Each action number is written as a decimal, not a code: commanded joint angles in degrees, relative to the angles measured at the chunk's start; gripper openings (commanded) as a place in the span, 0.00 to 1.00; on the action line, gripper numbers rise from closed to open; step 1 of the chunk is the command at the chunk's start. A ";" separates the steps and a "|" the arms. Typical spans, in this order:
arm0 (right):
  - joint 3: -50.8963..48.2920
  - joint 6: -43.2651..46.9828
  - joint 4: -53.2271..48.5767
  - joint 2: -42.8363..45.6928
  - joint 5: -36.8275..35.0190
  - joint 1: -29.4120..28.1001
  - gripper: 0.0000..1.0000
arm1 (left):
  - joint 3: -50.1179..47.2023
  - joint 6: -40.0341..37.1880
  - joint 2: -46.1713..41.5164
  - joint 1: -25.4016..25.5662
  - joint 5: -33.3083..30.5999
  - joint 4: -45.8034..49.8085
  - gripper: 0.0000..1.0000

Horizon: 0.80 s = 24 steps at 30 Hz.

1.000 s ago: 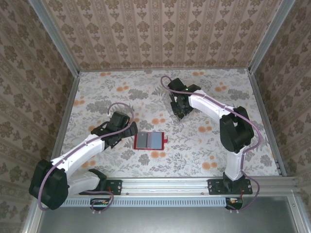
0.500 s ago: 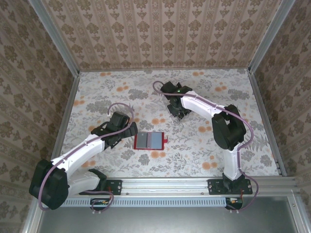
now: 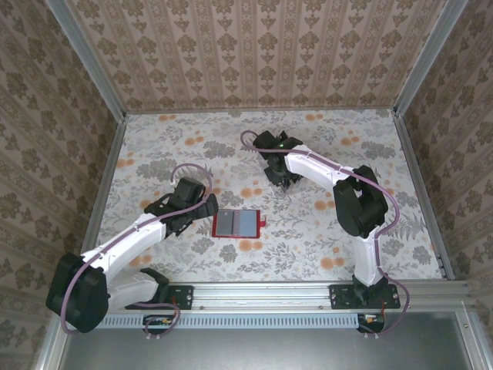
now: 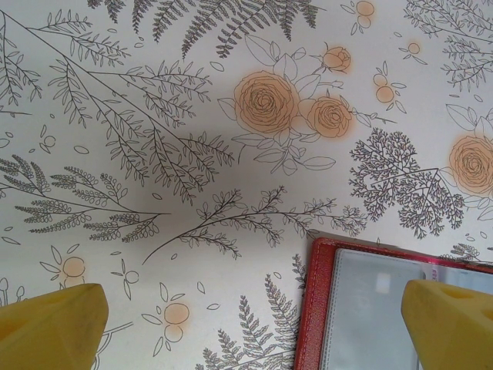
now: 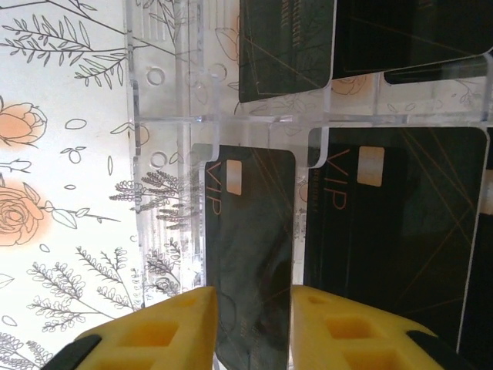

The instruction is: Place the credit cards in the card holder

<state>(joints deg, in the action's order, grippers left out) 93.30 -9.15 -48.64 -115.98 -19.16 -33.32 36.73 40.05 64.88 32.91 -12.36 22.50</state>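
In the right wrist view we see the right gripper (image 5: 254, 308) closing over one black card (image 5: 250, 231). Its yellow fingers (image 5: 154, 331) hover over both long edges, w/ the card running up btwn them, "VIP" lettering and a pale chip at the far end. The card sits in a slot of a clear plastic rack (image 5: 162, 108). More credit cards (image 5: 400, 231) fill the slot just beside it on the right and the row beyond.

The card holder (image 3: 235, 223) is well apart from that gripper. In the top view it lies open and flat on the flowered table (image 3: 323, 231), nearer the arm bases, w/ the right gripper farther back and to its right. The left gripper (image 3: 205, 210) hangs just beside the holder's left edge.

The top view gives us the layout and the small red snap tab (image 3: 263, 223) on the holder's right edge, but the rack and cards are too small there to make out. The left wrist view adds detail: jaws spread wide, nothing held, the holder's red border and greyish clear pocket near the right fingertip. Whether that tip touches it we can't tell.
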 commanded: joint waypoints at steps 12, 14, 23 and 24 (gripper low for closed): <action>1.63 -0.52 -1.63 1.00 5.95 1.20 0.15 | -0.70 0.02 0.24 -0.47 0.42 -0.44 1.00; 1.63 -0.65 -1.55 1.09 7.15 1.46 0.12 | -0.61 -0.06 0.24 -0.47 0.44 -0.42 1.00; 2.93 -0.35 -2.44 1.91 9.04 2.43 0.04 | -0.46 -0.26 0.32 -0.56 0.50 -0.35 1.00; 3.16 -0.34 -2.60 2.14 9.04 2.47 0.03 | -0.35 -0.25 0.46 -0.56 0.59 -0.35 1.00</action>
<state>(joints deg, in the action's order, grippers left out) 94.21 -9.32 -48.99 -115.98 -11.44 -31.16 36.71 40.05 64.88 32.91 -12.16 22.50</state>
